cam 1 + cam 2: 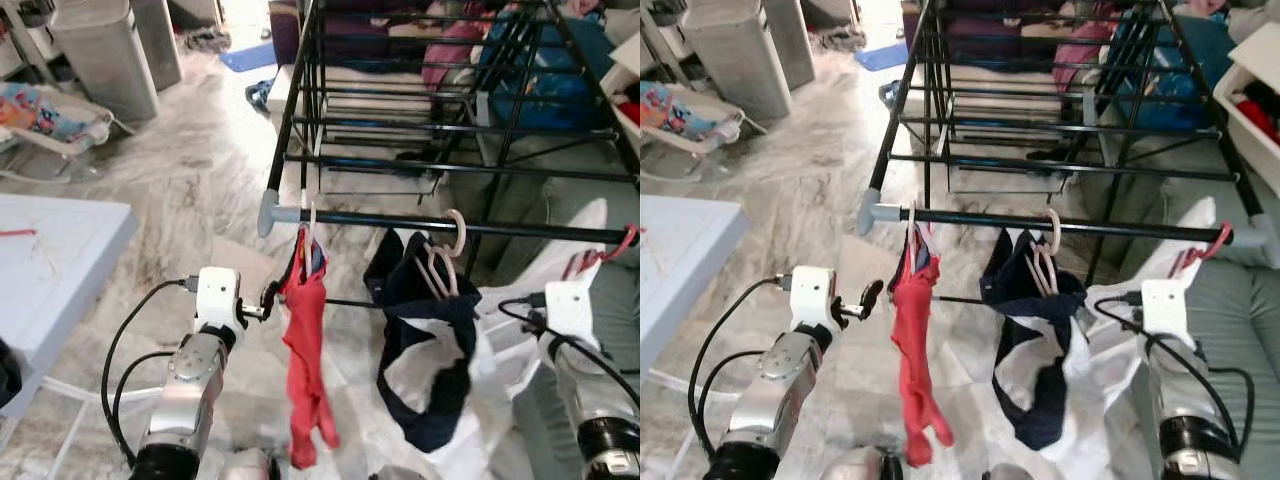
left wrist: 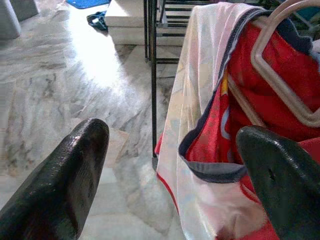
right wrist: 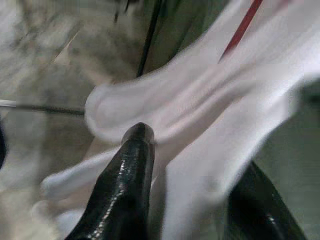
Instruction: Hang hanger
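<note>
Left eye view: left claw [image 1: 268, 297] raised, spread wide beside red garment [image 1: 305, 350]; right claw [image 3: 195, 190] is open around white cloth [image 3: 210, 125].

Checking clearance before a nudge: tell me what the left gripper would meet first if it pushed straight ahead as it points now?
Probably the red garment on its hanger; the open left gripper faces its edge, though depth is unclear.

I'm getting both head eyes looking forward and down at the drying rack [image 1: 420, 215], sharing the red garment [image 1: 305, 340] and the dark garment [image 1: 1035, 350]. My left wrist camera is looking along its fingers [image 2: 60, 185], sitting very near that red garment. The right wrist camera is pressing close on what is probably white cloth [image 3: 200, 125], blurred.
</note>
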`<state>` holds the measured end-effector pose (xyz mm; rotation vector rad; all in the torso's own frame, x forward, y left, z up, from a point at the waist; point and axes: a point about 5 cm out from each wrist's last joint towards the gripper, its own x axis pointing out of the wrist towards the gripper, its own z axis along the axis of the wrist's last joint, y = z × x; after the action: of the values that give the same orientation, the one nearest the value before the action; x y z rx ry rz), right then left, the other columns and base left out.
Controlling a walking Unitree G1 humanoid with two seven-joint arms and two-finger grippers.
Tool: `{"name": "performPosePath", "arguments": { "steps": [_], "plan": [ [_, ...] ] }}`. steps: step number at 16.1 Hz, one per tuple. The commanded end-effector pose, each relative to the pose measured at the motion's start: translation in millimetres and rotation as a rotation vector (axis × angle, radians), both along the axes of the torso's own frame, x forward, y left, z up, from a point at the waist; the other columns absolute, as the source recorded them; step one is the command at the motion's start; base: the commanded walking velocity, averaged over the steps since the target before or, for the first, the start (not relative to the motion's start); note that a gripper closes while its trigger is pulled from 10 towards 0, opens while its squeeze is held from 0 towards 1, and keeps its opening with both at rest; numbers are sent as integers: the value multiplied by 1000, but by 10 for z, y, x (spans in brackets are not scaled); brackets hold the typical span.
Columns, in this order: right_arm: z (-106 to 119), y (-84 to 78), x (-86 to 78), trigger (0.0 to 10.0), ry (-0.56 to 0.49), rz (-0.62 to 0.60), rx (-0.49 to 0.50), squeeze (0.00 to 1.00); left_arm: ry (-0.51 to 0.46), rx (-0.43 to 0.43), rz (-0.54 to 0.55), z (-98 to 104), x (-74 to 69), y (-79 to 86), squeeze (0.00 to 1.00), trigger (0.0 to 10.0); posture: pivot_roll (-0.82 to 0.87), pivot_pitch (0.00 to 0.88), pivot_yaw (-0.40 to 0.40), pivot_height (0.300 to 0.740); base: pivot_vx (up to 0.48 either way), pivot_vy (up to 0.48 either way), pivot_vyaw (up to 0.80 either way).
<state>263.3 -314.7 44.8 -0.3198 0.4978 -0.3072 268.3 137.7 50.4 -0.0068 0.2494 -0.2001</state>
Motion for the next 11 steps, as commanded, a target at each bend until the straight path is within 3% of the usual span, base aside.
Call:
{"name": "performPosePath", "arguments": {
  "steps": [1,6,11],
  "plan": [
    [123,37,29,10000,-75,13,-64,1000,-23,18,-8,51,13,6,0,10000,-41,0,10,740,0,0,0],
    [262,159,-245,10000,-198,-80,-177,1000,9,1,-30,30,-38,-19,0,10000,-52,0,15,740,0,0,0],
    [203,332,-676,10000,-184,-107,-143,1000,-2,11,-44,51,-82,-6,0,10000,-57,0,20,740,0,0,0]
  ]
}}
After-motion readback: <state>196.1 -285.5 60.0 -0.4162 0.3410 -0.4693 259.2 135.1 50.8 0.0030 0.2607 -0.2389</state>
